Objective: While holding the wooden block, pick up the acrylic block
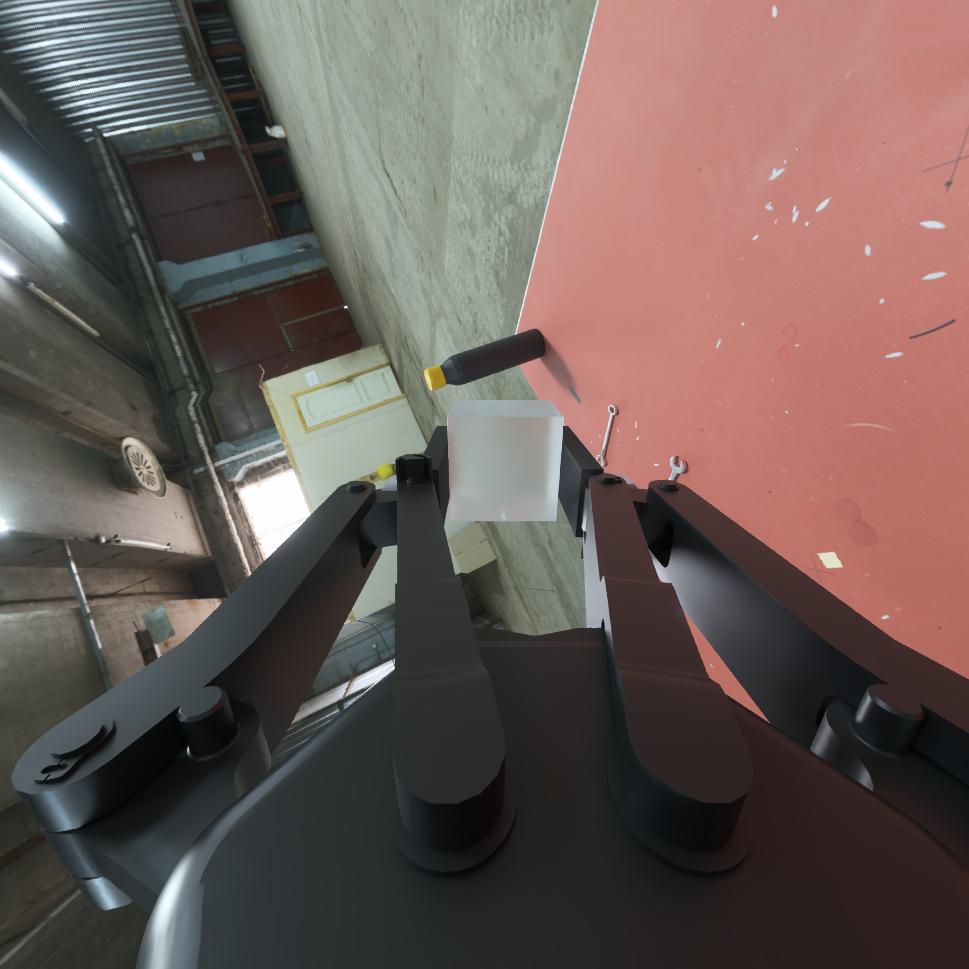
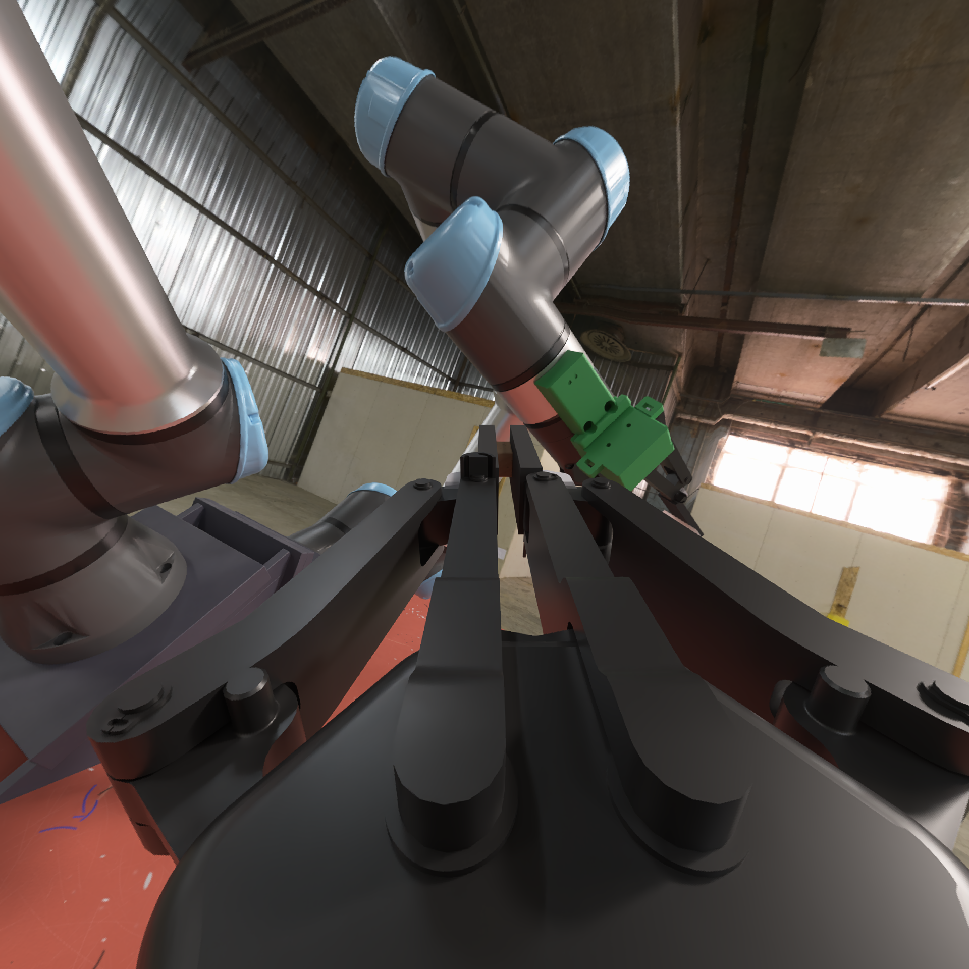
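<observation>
Up off the red table (image 1: pixel 760 262), left gripper (image 1: pixel 506 461) clamps the acrylic block (image 1: pixel 503 461); right gripper (image 2: pixel 503 461) pinches the wooden block (image 2: pixel 504 455). Both held, job looks done!

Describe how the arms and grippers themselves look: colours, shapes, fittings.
Both grippers, left gripper and right gripper, are matte black: a rounded base, two long linkage bars per side joined by round pins, and flat rectangular fingertips. The other arm has dark grey cylindrical joints with light blue caps, silver tube links, and a green blocky mount at its wrist. No cables show.
</observation>
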{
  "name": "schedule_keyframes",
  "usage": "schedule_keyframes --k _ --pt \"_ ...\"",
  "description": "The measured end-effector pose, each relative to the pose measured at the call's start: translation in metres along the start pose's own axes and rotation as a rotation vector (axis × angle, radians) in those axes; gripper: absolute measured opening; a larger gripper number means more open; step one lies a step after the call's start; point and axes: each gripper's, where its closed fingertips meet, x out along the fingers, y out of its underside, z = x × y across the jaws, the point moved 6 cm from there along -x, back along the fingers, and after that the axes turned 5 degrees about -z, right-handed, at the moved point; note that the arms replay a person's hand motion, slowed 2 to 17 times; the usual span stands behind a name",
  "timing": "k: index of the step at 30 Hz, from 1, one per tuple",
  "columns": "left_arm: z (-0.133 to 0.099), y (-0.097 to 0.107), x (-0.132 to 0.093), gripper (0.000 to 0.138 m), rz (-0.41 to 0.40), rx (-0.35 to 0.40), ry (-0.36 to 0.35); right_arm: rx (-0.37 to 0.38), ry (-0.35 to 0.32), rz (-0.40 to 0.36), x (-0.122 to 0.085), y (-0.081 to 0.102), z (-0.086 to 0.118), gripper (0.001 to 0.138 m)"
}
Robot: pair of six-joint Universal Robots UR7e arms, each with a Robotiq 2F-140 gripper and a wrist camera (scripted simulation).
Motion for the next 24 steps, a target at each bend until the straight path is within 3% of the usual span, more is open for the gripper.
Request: schedule_keyframes --k 24 --pt "0.039 -0.006 -0.036 0.050 -0.050 -0.058 -0.086 0.023 -0.051 0.041 0.026 0.021 0.007 0.008"
